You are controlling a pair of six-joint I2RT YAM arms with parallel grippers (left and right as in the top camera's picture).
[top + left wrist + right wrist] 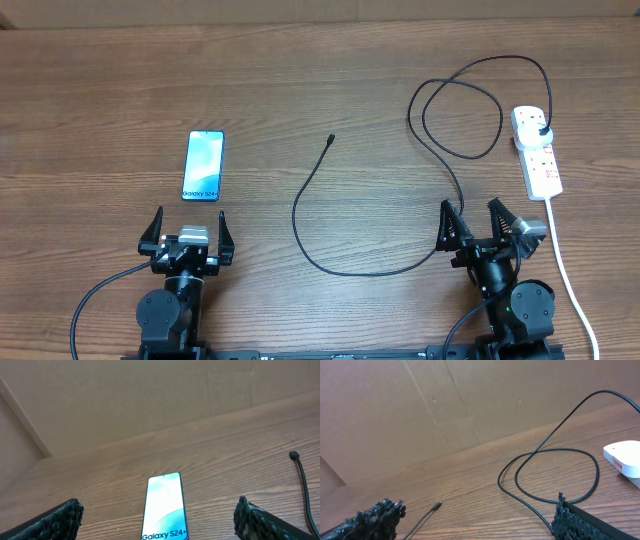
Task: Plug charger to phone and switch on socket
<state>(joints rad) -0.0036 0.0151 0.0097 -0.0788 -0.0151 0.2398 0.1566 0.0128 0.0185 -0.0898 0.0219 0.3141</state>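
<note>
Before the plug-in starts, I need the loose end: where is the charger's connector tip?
Overhead, the connector tip lies on the table near its middle, right of the phone and left of the charger's loop, touching neither.

Phone (203, 166): one. Charger (294, 215): one black cable, with one connector tip (331, 139), one plug (541, 130), one loop along its run. Socket (542, 170): one strip; outlets on it maybe three, too small to count surely. White cord (566, 272): one. Pincers: two, namely left pincer (190, 214) and right pincer (469, 205), two fingers each. Bench (100, 90): one.
</note>
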